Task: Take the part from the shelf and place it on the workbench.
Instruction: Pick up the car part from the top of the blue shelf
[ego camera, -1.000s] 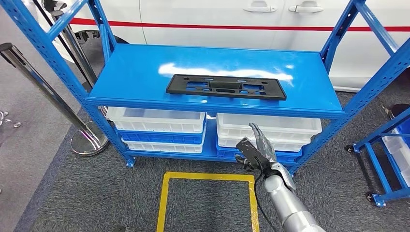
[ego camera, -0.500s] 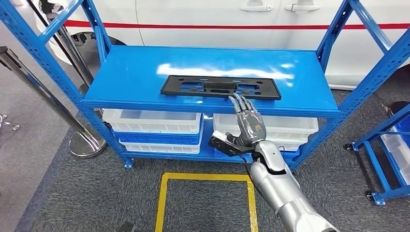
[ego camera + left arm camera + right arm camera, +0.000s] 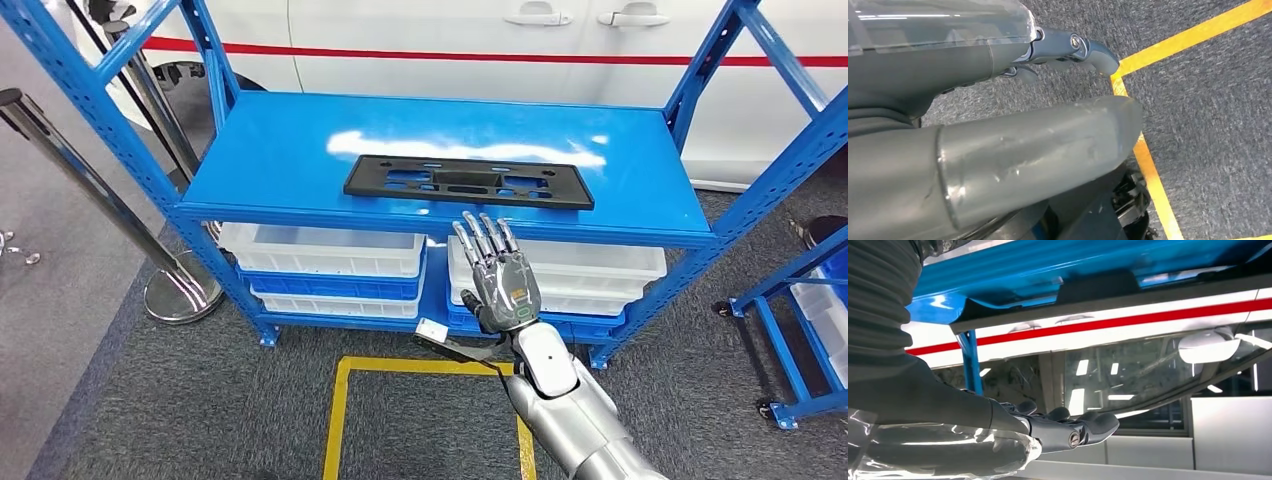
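Observation:
The black flat part (image 3: 468, 181), a long frame with cut-outs, lies on the top blue shelf (image 3: 280, 150) near its front edge. My right hand (image 3: 497, 277) is raised in front of the shelf, just below the part. Its fingers point up and are spread, and it holds nothing. The fingertips reach about the shelf's front lip and stay apart from the part. In the right wrist view the right hand (image 3: 1038, 432) stretches out in front of the blue shelf (image 3: 1048, 265). My left hand (image 3: 998, 100) hangs over the carpet with fingers (image 3: 1073, 47) loosely extended, holding nothing.
White and blue bins (image 3: 320, 250) fill the lower shelf on both sides. A chrome stanchion (image 3: 185, 290) stands at the left and a second blue rack (image 3: 800, 310) at the right. Yellow tape (image 3: 340, 400) marks a square on the grey carpet. A white car (image 3: 450, 30) is behind.
My right hand has risen from low beside the bins and turned its fingers upward. Half a second ago its fingertips were at the part's front edge; now they sit slightly lower.

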`<state>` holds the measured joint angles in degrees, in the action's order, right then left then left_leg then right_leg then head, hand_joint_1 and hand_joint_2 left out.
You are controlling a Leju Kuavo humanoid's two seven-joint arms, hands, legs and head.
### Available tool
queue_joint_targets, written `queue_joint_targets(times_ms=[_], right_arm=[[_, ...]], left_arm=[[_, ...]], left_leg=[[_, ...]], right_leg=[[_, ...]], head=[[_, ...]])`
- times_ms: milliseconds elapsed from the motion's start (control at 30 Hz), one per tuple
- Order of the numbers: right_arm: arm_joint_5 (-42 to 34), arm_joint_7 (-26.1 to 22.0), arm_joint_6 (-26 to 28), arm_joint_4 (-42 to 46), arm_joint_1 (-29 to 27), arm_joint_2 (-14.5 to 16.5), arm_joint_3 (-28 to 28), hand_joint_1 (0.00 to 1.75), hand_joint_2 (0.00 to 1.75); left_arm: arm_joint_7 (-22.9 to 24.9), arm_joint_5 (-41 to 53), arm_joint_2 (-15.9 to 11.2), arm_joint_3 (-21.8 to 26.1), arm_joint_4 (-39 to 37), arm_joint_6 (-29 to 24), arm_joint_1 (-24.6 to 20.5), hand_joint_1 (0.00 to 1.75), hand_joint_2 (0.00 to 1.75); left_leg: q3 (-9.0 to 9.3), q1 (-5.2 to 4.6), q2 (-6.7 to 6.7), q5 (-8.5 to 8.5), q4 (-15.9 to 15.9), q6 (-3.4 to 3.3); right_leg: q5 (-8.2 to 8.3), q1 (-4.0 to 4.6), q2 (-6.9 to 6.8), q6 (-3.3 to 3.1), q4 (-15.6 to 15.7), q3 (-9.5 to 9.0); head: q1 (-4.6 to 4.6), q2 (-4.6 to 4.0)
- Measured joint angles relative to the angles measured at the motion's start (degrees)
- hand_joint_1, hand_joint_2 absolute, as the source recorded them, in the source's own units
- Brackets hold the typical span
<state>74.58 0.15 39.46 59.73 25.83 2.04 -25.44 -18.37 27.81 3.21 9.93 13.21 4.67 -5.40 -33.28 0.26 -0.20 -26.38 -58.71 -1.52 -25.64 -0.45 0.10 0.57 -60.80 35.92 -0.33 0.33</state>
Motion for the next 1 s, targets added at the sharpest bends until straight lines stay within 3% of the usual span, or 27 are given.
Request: queue_joint_targets(times_ms=[100,167,267,333,367,467,533,600,667,733,800,833,867,900,933,1000], right_arm=[[0.64,-1.49,0.34,0.11,-0.45,-0.03,0.03,0.0,1.75],[1.03,-2.28,0.38,0.11,-0.44,0.04,0.1,0.0,1.75],[1.21,-2.59,0.4,0.11,-0.36,0.25,0.17,0.0,1.75],[1.23,-2.68,0.41,0.07,-0.42,0.33,0.18,0.0,1.75],[1.18,-2.76,0.41,0.01,-0.41,0.36,0.2,0.0,1.75],[0.79,-3.3,0.41,-0.48,0.03,0.48,0.29,0.0,1.75],[0.49,-3.76,0.41,-1.45,0.69,0.7,0.31,0.0,1.75],[0.26,-3.98,0.41,-2.93,1.19,1.17,0.31,0.0,1.75],[-0.07,-3.95,0.43,-4.48,1.6,1.69,0.31,0.0,1.75],[-0.36,-3.93,0.45,-5.94,2.21,2.02,0.31,0.0,1.75],[-0.45,-3.93,0.45,-7.17,2.51,2.15,0.32,0.0,1.75],[-0.51,-3.94,0.45,-7.69,2.53,2.17,0.33,0.0,1.75],[-0.64,-3.95,0.45,-8.12,2.54,2.21,0.34,0.0,1.75],[-0.84,-4.02,0.46,-8.43,2.62,2.29,0.39,0.0,1.75],[-1.04,-4.18,0.46,-8.63,2.79,2.38,0.48,0.0,1.75],[-1.08,-4.74,0.47,-8.94,3.33,2.73,0.95,0.0,1.75]], left_arm=[[-0.39,0.22,0.08,0.01,-0.22,0.2,0.18,0.0,0.0],[-0.72,0.33,0.13,0.0,-0.31,0.27,0.22,0.0,0.0],[-0.85,0.36,0.23,-0.01,-0.39,0.32,0.26,0.0,0.0],[-0.96,0.37,0.26,-0.01,-0.49,0.34,0.4,0.0,0.0],[-1.11,0.37,0.26,-0.01,-0.53,0.38,0.43,0.0,0.0],[-1.9,0.47,0.28,-0.01,-0.55,0.55,0.19,0.0,0.0],[-2.2,0.72,0.35,-0.01,-0.55,0.6,-0.05,0.0,0.0],[-2.2,0.95,0.41,-0.01,-0.55,0.58,-0.15,0.0,0.0],[-2.03,1.0,0.51,0.0,-0.55,0.55,-0.22,0.0,0.0],[-1.84,0.99,0.59,0.01,-0.55,0.53,-0.4,0.0,0.0],[-1.74,0.97,0.59,0.02,-0.55,0.51,-0.53,0.0,0.0],[-1.67,0.95,0.6,0.02,-0.55,0.57,-0.53,0.0,0.0],[-1.56,0.88,0.61,0.02,-0.55,0.71,-0.5,0.0,0.0],[-1.4,0.76,0.63,0.02,-0.55,0.92,-0.47,0.0,0.0],[-1.2,0.62,0.66,0.02,-0.55,1.17,-0.46,0.0,0.0],[-0.87,0.36,0.7,0.03,-0.55,1.55,-0.52,0.0,0.0]], left_leg=[[-0.17,-0.06,0.03,-0.18,-0.1,0.89],[-0.74,0.03,0.03,-1.45,-1.69,1.5],[-5.16,0.26,0.04,-6.22,-11.29,2.16],[-7.47,0.33,0.04,-7.11,-15.74,2.31],[-7.1,0.34,0.04,-5.91,-14.74,2.25],[-2.14,0.2,0.04,-0.54,-4.12,1.64],[-0.35,-0.06,-0.01,0.32,-0.27,1.22],[-0.16,-0.2,-0.08,0.4,0.25,0.73],[0.19,0.02,-0.01,0.91,0.99,0.0],[0.41,0.22,0.11,1.28,1.51,-0.57],[0.33,0.2,0.12,1.3,1.49,-0.76],[0.31,0.2,0.09,1.28,1.44,-0.77],[0.31,0.22,0.05,1.23,1.33,-0.72],[0.32,0.26,0.01,1.13,1.15,-0.6],[0.3,0.29,-0.01,0.95,0.88,-0.39],[0.02,0.12,-0.02,0.46,0.16,0.25]], right_leg=[[0.07,0.13,0.09,-0.77,0.88,-0.15],[0.25,-0.02,0.03,-1.42,1.28,-0.37],[0.24,0.02,-0.11,-2.06,1.43,-0.53],[0.2,0.14,-0.1,-2.14,1.4,-0.56],[0.18,0.16,-0.07,-2.14,1.37,-0.6],[0.07,0.28,0.01,-1.96,1.23,-0.76],[0.13,0.39,0.02,-1.5,1.23,-0.67],[0.34,0.34,0.02,-0.84,1.43,-0.68],[-0.47,0.25,0.02,-0.24,0.45,-0.36],[-3.48,0.14,0.0,0.21,-4.47,1.84],[-6.69,-0.02,-0.01,0.57,-11.86,5.34],[-7.07,-0.14,-0.02,0.72,-14.03,6.39],[-6.3,-0.27,-0.03,0.84,-14.01,6.39],[-4.58,-0.42,-0.05,0.9,-11.64,5.23],[-2.51,-0.57,-0.07,0.93,-7.87,3.37],[-0.32,-0.59,-0.05,0.71,-1.38,0.24]], head=[[-0.01,0.0],[-0.02,0.0],[-0.02,0.0],[-0.02,0.0],[-0.02,0.0],[-0.02,0.0],[-0.01,0.0],[-0.01,0.0],[0.01,0.0],[0.01,0.0],[0.01,0.0],[0.02,0.0],[0.02,0.0],[0.01,0.0],[0.02,0.0],[0.0,0.0]])
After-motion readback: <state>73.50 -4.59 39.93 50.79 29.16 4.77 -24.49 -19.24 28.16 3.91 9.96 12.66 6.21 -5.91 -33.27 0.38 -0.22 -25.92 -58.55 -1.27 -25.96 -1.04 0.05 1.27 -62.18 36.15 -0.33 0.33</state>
